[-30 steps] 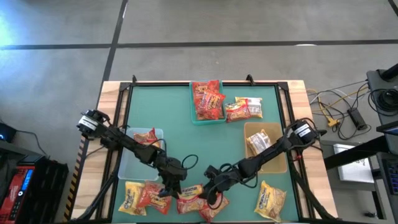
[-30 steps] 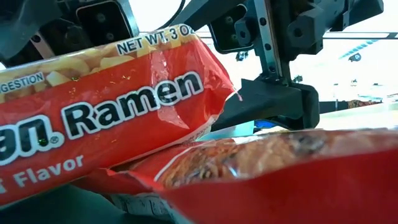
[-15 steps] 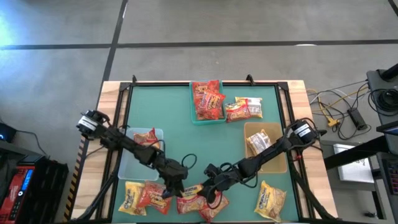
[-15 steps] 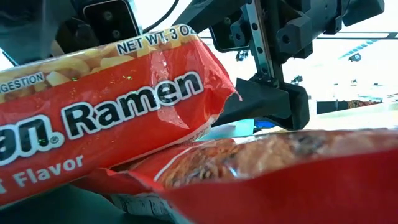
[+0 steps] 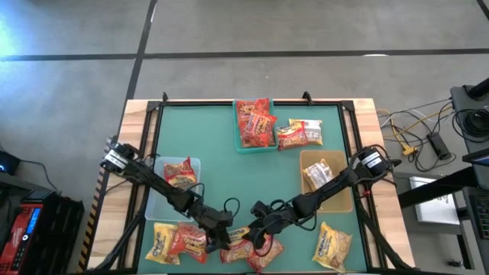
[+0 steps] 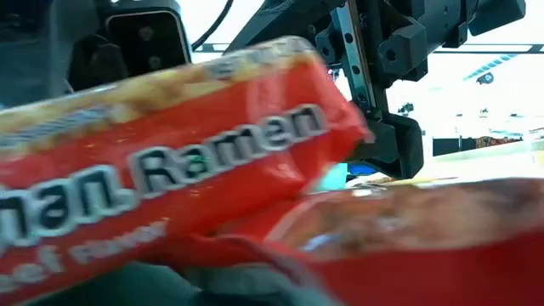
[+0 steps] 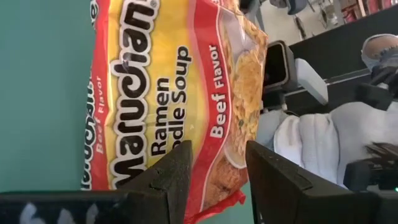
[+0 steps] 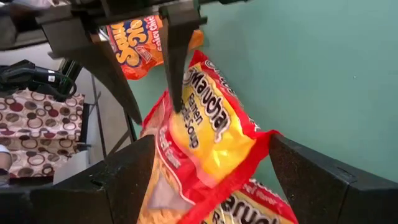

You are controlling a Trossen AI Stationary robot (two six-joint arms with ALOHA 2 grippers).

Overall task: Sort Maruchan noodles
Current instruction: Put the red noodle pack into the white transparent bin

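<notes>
The Maruchan noodles lie in several places. A red and yellow beef packet (image 7: 168, 93) is tilted up at the table's near edge, with my left gripper (image 5: 223, 235) shut on it. It rests on other red packets (image 5: 263, 252). My right gripper (image 8: 211, 180) stands open just right of it, its fingers wide on either side of the packet's end, touching nothing. More packets lie at the near left (image 5: 164, 241), at the near right (image 5: 332, 244), in the teal bin (image 5: 243, 145) and in the clear bin (image 5: 157, 198). My left gripper pinches the beef packet near one short end (image 7: 214, 177) between its two fingers. In the right wrist view one finger (image 8: 175, 68) lies on the printed face and the other behind it. The fingers slant down from the table's left. The packet (image 6: 170, 170) is tilted, its lower part on another red packet.
A tan bin (image 5: 340, 200) with one packet stands at the right, under my right arm. Two loose packets (image 5: 299, 134) lie beside the teal bin. The bare green mat (image 5: 229, 172) lies between the bins. The two grippers are close together at the near edge.
My left gripper has gone toward the table's near edge and a little right, sinking and rolling its wrist. The beef packet has gone with it: in the low view it has shifted right. My right gripper has stayed open and still.
</notes>
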